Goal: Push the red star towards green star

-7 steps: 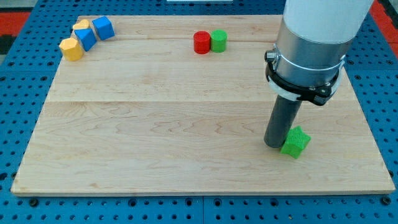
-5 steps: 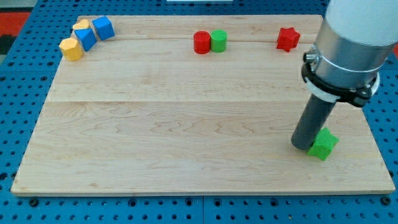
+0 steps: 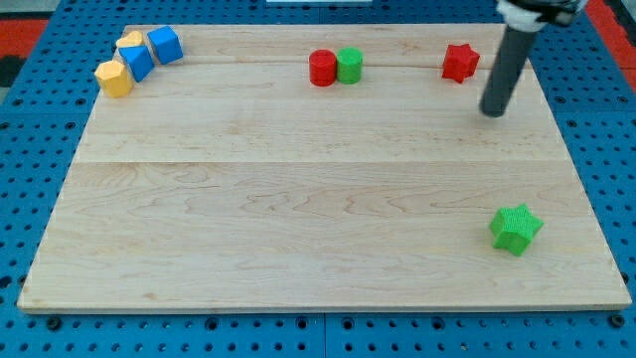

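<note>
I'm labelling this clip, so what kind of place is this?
Probably a robotics lab bench: a wooden board on a blue pegboard, small coloured blocks like the red star, and my tip beside it.

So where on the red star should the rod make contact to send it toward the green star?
On the red star's top-left side, pushing down and slightly right toward the green star. My tip now sits below and right of the red star, apart from it, so it must first circle round it.

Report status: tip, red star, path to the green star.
My tip below-right of red star, not touching. Green star near view's bottom right. No block between them.
</note>
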Robot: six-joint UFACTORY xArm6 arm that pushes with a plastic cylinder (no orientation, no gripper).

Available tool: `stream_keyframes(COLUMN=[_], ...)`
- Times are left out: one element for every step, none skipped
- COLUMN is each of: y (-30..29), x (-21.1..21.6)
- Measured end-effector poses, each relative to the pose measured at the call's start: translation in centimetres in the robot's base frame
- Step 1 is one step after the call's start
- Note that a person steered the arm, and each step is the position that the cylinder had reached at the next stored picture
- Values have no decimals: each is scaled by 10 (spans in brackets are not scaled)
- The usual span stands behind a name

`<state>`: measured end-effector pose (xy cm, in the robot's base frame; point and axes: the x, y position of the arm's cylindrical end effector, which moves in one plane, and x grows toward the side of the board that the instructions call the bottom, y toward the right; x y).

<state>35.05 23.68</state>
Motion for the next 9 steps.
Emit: stream_keyframes(y=[31, 18, -25, -65, -94, -105, -79, -77, -54], x=[-45, -90, -109, -92, -66, -28, -3, -8, 9])
